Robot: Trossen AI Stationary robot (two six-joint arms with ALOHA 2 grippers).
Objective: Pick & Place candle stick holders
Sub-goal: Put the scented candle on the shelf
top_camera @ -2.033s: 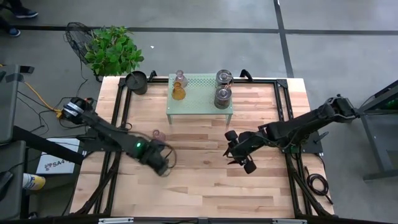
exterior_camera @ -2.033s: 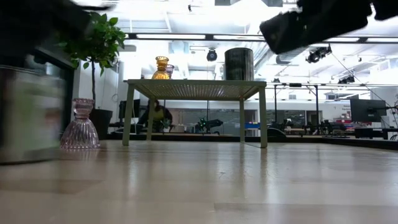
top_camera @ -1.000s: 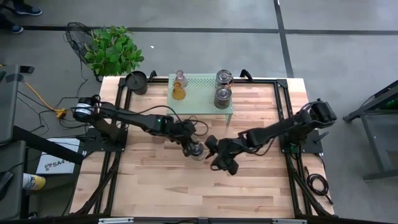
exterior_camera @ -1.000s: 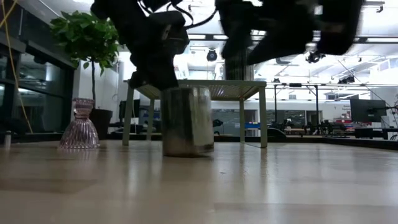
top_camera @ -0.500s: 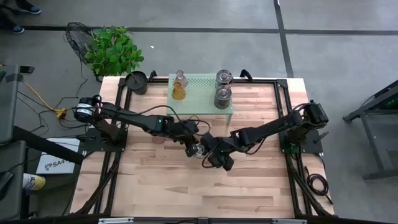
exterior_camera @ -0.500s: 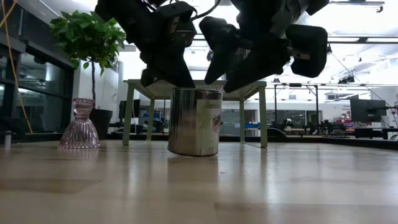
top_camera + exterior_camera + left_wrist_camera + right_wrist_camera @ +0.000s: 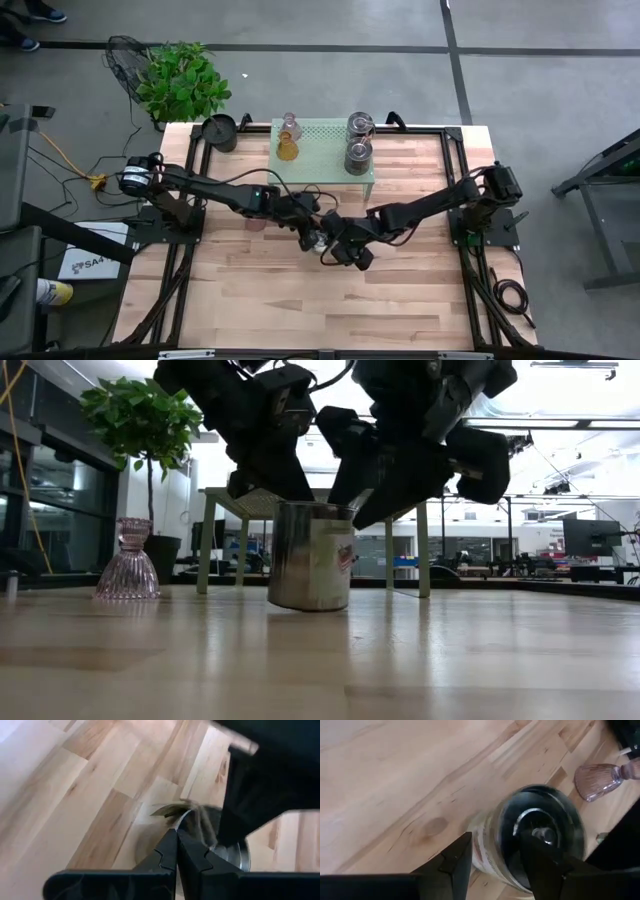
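Observation:
A squat silvery-grey candle stick holder stands at the table's middle, leaning slightly. My left gripper is shut at its rim on the left side. My right gripper comes down from the right, open. One finger is outside the wall and the other is over the opening; I cannot tell whether they touch. A pale pink glass holder rests on its wide base to the left. My left gripper has its shut fingertips on the silvery holder's rim, on the side toward the table's left. The fingers slant down from the left and far side. The tips hide how they grip the rim. The holder leans a little, its base at the tabletop.
A small green stand sits at the far middle. It carries an amber holder, a pale glass one and two silvery ones. A black pot and a plant are at the far left.
My right gripper has moved toward the table's left and down, from beside the silvery holder to over its rim. My left gripper has moved toward the table's right and is now at the rim. The holder, upright a second ago, now leans slightly.

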